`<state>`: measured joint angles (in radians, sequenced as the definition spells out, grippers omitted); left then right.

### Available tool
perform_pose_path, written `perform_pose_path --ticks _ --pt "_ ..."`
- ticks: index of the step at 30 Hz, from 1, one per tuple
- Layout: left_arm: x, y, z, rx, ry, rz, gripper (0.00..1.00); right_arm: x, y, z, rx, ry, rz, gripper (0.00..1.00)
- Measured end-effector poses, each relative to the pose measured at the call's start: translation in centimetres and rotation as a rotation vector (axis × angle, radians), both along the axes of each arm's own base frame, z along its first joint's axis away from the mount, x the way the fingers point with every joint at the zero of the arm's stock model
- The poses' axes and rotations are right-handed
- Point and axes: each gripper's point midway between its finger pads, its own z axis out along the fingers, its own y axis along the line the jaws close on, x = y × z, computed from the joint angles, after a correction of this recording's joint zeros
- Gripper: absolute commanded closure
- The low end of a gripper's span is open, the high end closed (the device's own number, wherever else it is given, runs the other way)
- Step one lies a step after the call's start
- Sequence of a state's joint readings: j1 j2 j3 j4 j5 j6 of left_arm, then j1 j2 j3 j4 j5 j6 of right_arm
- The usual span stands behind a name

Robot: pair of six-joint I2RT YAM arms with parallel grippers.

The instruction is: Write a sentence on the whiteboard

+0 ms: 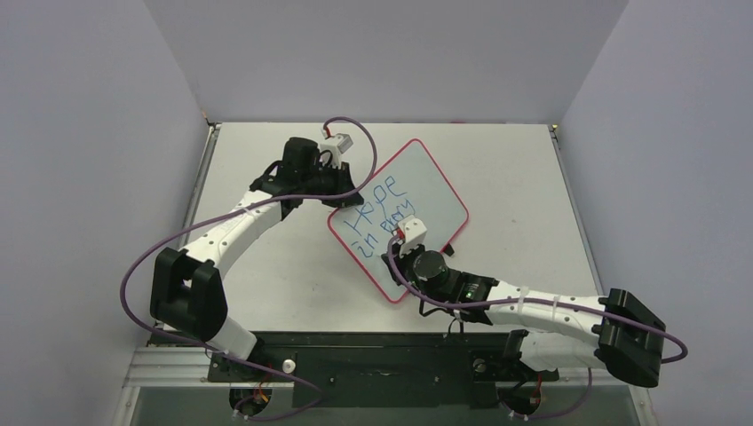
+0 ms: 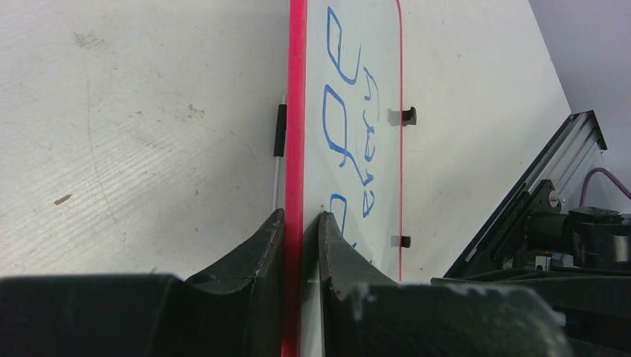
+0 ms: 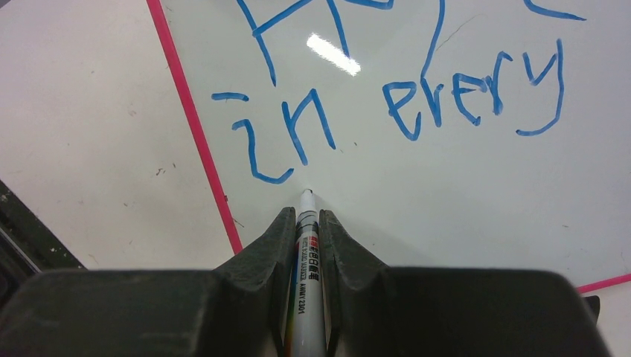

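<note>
Looking down on the pale counter [image 1: 524, 177], the whiteboard [image 1: 431, 191] lies near its middle, turned diagonally. One corner points at the far edge and another at the near edge.

By the look of it the board is thin, stiff and light, with a glossy face. It would likely skid or pivot under pen pressure if nothing pinned it. The rim is the sensible place to hold, since fingers on the face would smear wet ink.

That is where the left gripper [image 2: 301, 217] is, on the board's left-hand side, its two fingers closed on either side of the red-pink rim. That edge is lifted off the counter.

The right gripper [image 3: 306, 212] comes in from the near-right corner, clamped around a slim marker [image 3: 305, 256] low on the barrel, close to the nib. That looks like a good hold for control, as the smooth barrel could twist.

The sentence [image 3: 402, 111] reads "Hope", then "in every" in blue. The tip sits just below "in", where a third line would begin. Contact with the board is too close to call.

Two small black clips [image 2: 408, 116] sit on the board's near-right rim.
</note>
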<state>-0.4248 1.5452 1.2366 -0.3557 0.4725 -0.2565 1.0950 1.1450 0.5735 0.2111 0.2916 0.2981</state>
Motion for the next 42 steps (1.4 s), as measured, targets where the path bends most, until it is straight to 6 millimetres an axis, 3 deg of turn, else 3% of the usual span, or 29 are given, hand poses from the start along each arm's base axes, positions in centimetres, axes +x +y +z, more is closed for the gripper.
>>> perform_pose_path --ticks 13,28,37,42 --pt "0.1 0.1 -0.2 0.013 -0.013 -0.011 1.00 -0.4 -0.2 -1.0 -0.018 0.001 -0.019 1.00" --pt "0.2 0.2 -0.2 0.017 -0.014 -0.013 1.00 -4.7 -1.6 -3.8 -0.099 0.049 0.004 1.00" --pt "0.1 0.2 -0.3 0.017 -0.012 -0.013 1.00 -4.3 -2.1 -3.9 -0.132 0.030 -0.035 1.00" --pt "0.1 0.2 -0.3 0.018 -0.012 -0.013 1.00 -3.6 -1.6 -2.6 -0.131 0.002 -0.053 1.00"
